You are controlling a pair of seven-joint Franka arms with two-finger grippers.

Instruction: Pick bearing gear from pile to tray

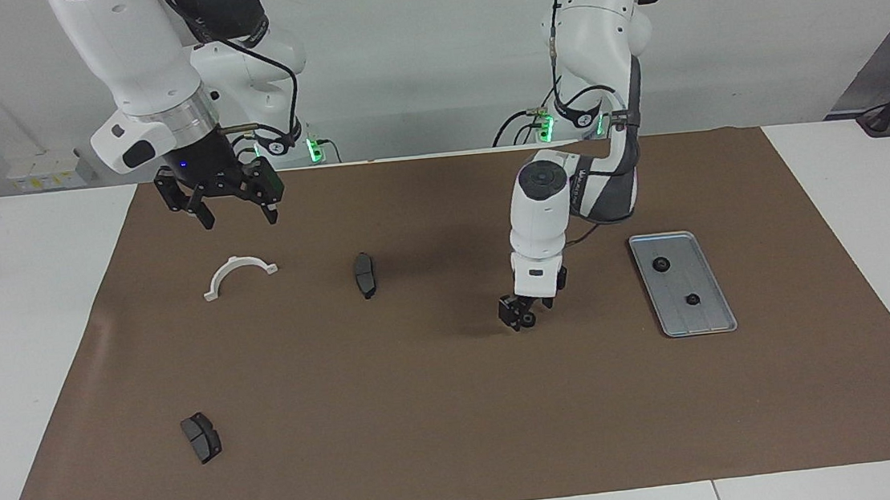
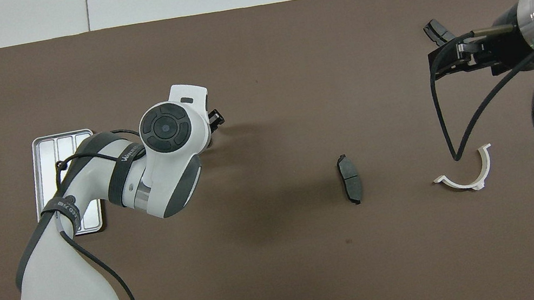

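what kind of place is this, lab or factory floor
Most likely a robotics lab bench, not a production line: a brown mat covers a white table, two white arms are mounted at its edge, and a few loose parts plus a small metal tray are laid out as for a test.

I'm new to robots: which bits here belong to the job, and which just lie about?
Job: black ring at the left tool, tray, two rings in it.
Lying about: two dark pads, white bracket. Right tool waits, raised over the mat.
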